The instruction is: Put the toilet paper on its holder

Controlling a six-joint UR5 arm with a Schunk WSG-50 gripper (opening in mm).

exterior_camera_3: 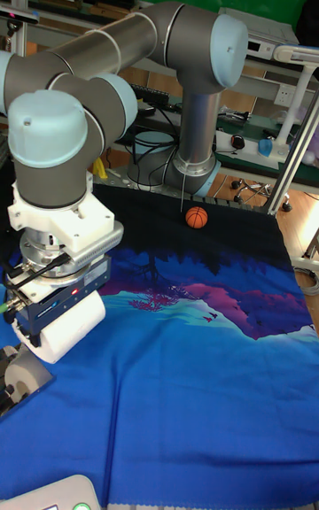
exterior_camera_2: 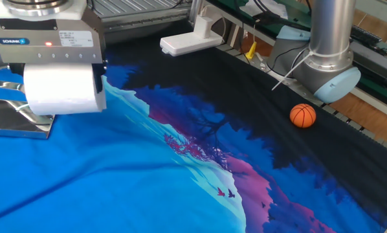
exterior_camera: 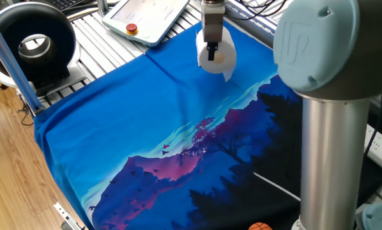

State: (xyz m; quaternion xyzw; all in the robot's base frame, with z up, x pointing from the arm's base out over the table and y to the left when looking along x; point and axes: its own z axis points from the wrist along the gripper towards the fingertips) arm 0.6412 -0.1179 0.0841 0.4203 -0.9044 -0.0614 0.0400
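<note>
The gripper (exterior_camera_2: pixel 59 90) has its fingers clamped on the toilet paper (exterior_camera_2: pixel 61 90), held in the air right by the holder (exterior_camera_2: pixel 15 123) on the blue cloth (exterior_camera_2: pixel 116 188).

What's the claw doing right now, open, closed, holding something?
Claw: closed on the plump white roll of toilet paper, held in the air near the shiny silver metal holder.

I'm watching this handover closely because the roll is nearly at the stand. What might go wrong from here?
The toilet paper hangs in the gripper right beside the holder. Its core may miss the holder's arm, since the roll hides much of the stand in this view. A loose tissue tail dangles and might snag. Pushing sideways may slide the light stand across the cloth.
</note>
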